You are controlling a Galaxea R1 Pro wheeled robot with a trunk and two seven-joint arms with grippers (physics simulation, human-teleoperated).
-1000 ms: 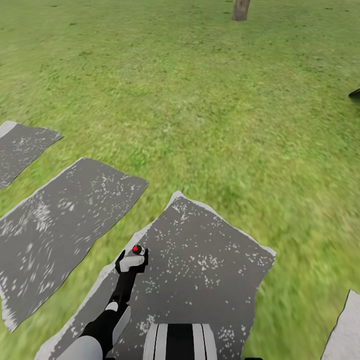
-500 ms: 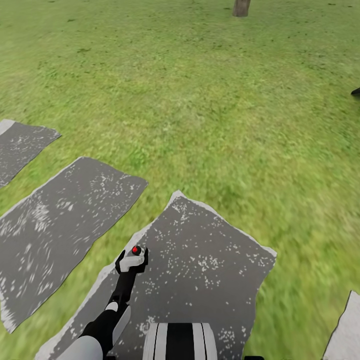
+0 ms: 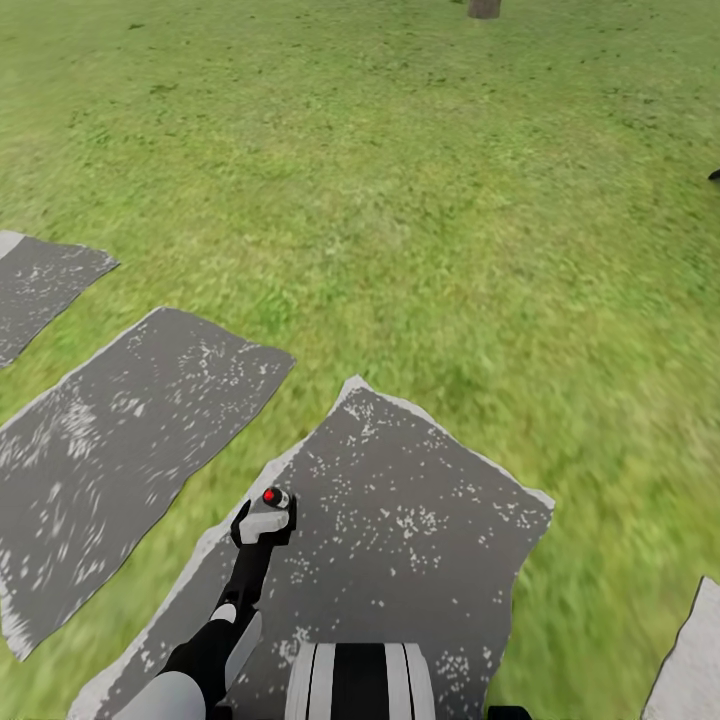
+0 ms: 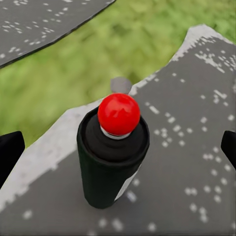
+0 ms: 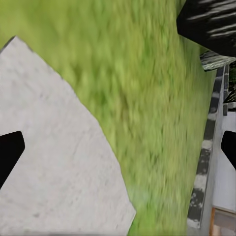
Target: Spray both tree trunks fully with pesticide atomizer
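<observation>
Low in the head view, left of centre, the left gripper (image 3: 266, 522) has its jaws wide open around the pesticide atomizer (image 3: 272, 499), which stands upright with its red top showing, above a grey paving slab (image 3: 420, 520). A tree trunk (image 3: 484, 8) stands at the top edge across the grass (image 3: 400, 200). In the right wrist view, the right gripper (image 5: 118, 147) shows dark fingertips (image 5: 10, 150) wide apart, holding nothing.

We see a black pesticide atomizer (image 4: 112, 162) with a glossy red top (image 4: 118, 113) and a sliver of white label. The floor (image 3: 420, 200) is mottled green grass. The paving slabs (image 3: 400, 540) are dark grey, flecked white, pale-edged. The tree trunk (image 3: 484, 8) is grey-brown. Our left end effector (image 3: 264, 522) is black and grey-white.
</observation>
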